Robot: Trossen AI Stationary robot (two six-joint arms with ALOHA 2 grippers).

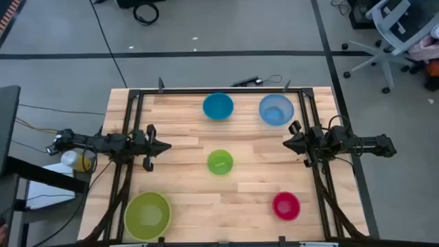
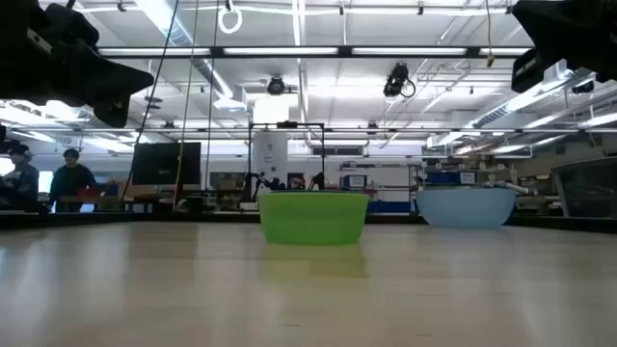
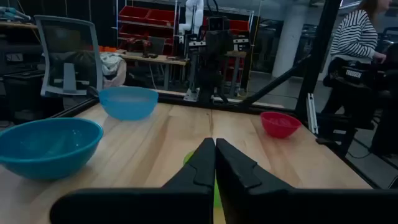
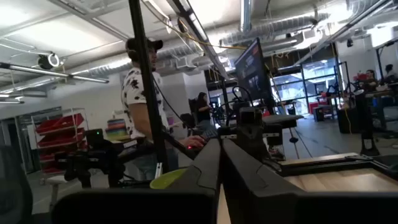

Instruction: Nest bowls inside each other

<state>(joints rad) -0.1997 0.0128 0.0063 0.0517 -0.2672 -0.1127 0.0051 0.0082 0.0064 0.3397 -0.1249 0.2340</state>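
Five bowls stand apart on the wooden table [image 1: 178,185], each upright on its base. The solid blue bowl [image 1: 218,106] and the translucent light blue bowl [image 1: 276,110] are at the far edge. The small green bowl [image 1: 220,162] is in the middle, the red bowl [image 1: 286,205] near right, and the large yellow-green bowl [image 1: 147,215] near left. My left gripper [image 1: 168,145] hovers shut at the left side, pointing level toward the green bowl [image 3: 188,158]. My right gripper [image 1: 285,143] hovers shut at the right side, facing it. Neither holds anything.
Black frame rails [image 1: 130,137] run along the table's left, right and far sides. Bare wood lies between the bowls. People stand and sit beyond the table [image 3: 354,37], [image 4: 144,93]. An office chair [image 1: 391,41] stands on the floor at far right.
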